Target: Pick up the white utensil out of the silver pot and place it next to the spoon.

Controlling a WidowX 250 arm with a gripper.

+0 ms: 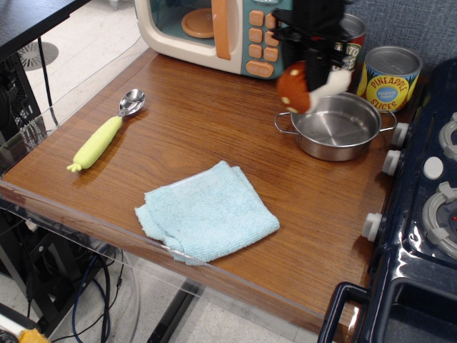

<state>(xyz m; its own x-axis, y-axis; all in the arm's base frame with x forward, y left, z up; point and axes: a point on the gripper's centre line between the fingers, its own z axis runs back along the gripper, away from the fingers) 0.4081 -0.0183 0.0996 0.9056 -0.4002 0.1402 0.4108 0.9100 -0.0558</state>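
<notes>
My gripper (311,63) is shut on the white utensil (307,83), a plush mushroom with a brown-orange cap and a white stem. It holds the mushroom in the air above the left rim of the silver pot (335,128), which now stands empty on the wooden table. The spoon (106,131), with a metal bowl and a lime-green handle, lies at the far left of the table, well apart from the gripper.
A light blue folded cloth (205,211) lies at the table's front middle. A toy microwave (221,28) stands at the back. Two food cans (388,77) stand behind the pot. A dark toy stove (421,214) borders the right side.
</notes>
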